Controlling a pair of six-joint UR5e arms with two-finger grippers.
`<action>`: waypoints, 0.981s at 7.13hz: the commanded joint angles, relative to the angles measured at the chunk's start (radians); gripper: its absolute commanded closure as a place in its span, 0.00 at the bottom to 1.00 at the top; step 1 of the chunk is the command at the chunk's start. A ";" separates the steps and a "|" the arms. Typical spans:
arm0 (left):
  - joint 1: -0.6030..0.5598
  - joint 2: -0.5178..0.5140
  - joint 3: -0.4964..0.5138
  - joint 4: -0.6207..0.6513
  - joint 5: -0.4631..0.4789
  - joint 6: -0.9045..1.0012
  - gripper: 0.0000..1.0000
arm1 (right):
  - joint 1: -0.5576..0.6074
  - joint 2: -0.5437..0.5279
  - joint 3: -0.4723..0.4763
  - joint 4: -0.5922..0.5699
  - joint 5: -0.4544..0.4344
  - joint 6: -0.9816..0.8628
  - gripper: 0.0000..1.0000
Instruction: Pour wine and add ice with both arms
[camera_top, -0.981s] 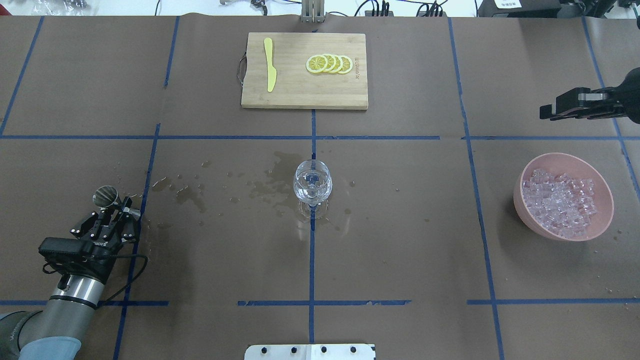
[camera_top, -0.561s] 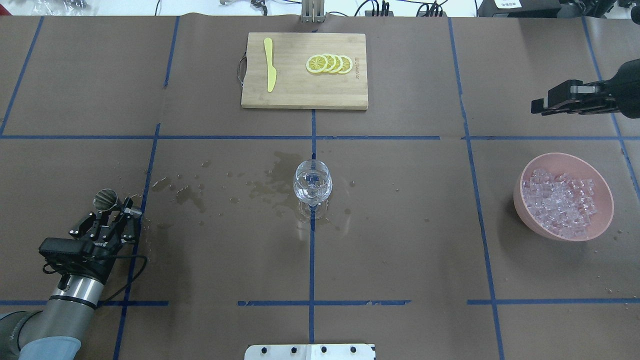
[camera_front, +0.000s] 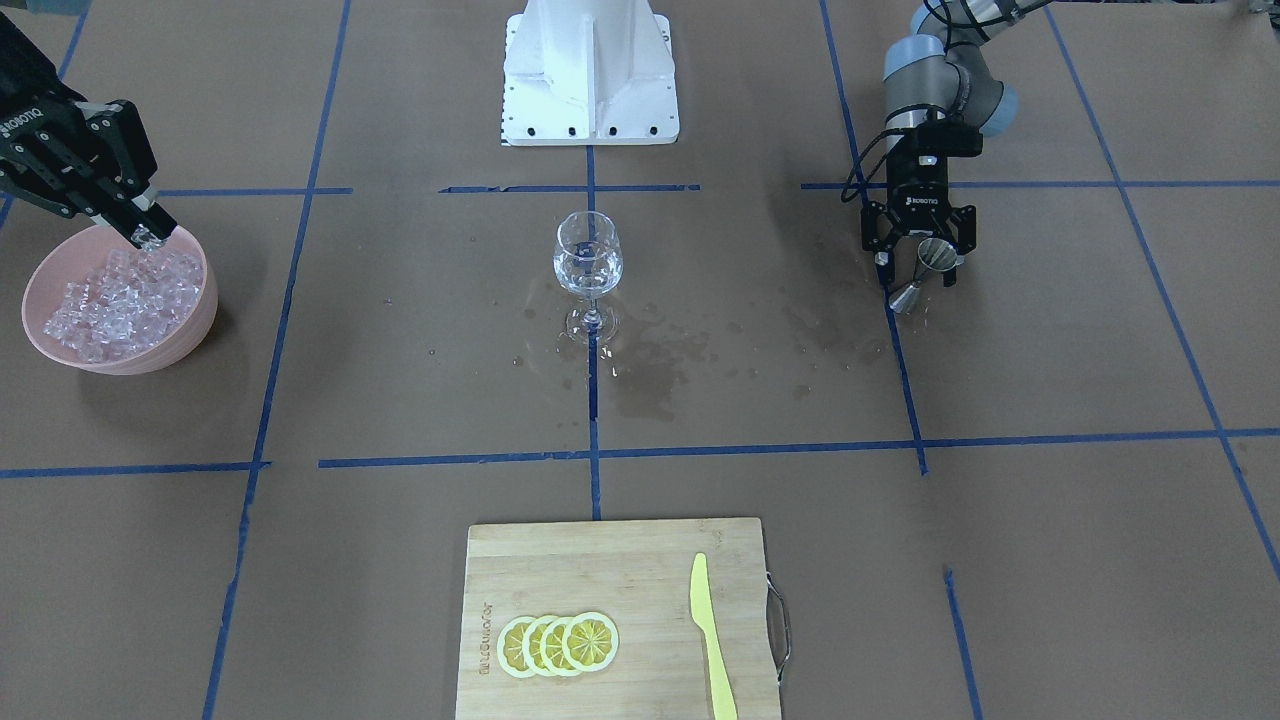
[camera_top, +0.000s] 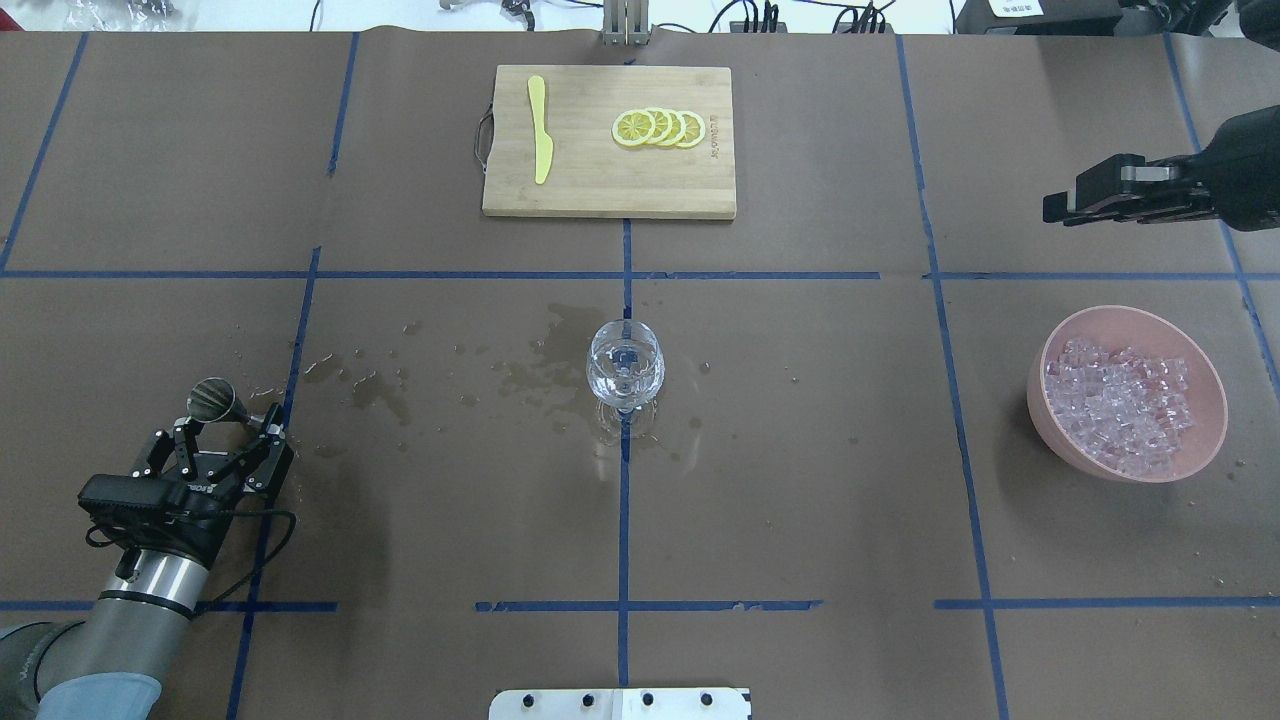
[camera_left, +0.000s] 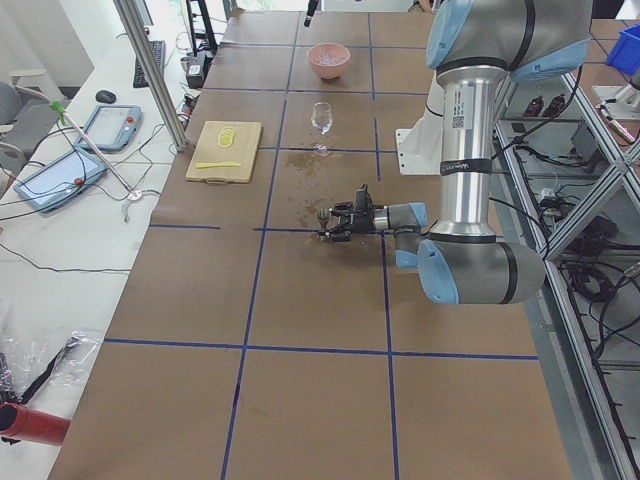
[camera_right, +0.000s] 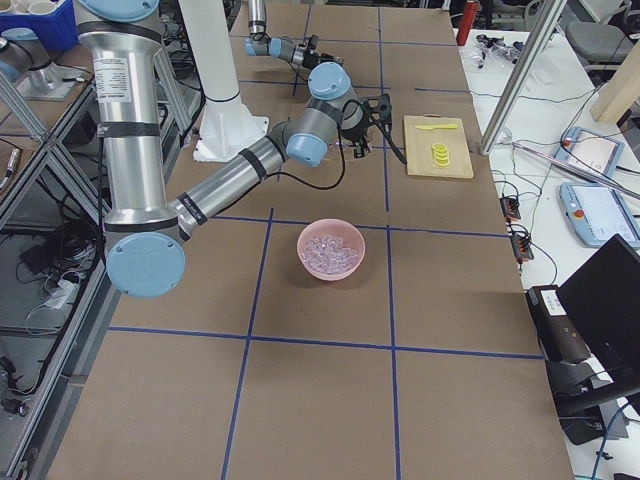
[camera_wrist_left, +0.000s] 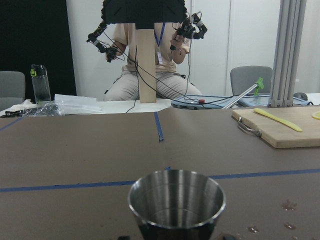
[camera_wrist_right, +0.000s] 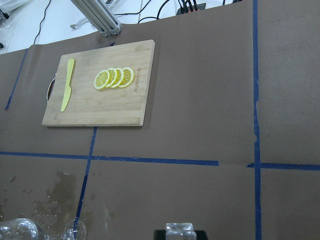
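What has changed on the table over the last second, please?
The left gripper opened, letting go of the jigger. The right gripper, shut on an ice cube, moved toward the table's middle. Glass, bowl and cutting board stayed put.

Overhead from behind, front view opposite, both steeply down, sharing the central wine glass (camera_top: 624, 372)
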 joint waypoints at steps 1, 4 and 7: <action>-0.002 0.009 -0.009 0.001 -0.038 0.011 0.00 | -0.003 0.001 -0.001 0.001 0.000 0.000 1.00; -0.002 0.047 -0.056 0.002 -0.128 0.017 0.00 | -0.004 0.028 -0.003 -0.005 0.001 0.000 1.00; 0.001 0.171 -0.151 0.010 -0.219 0.017 0.00 | -0.018 0.038 -0.003 0.000 0.000 0.017 1.00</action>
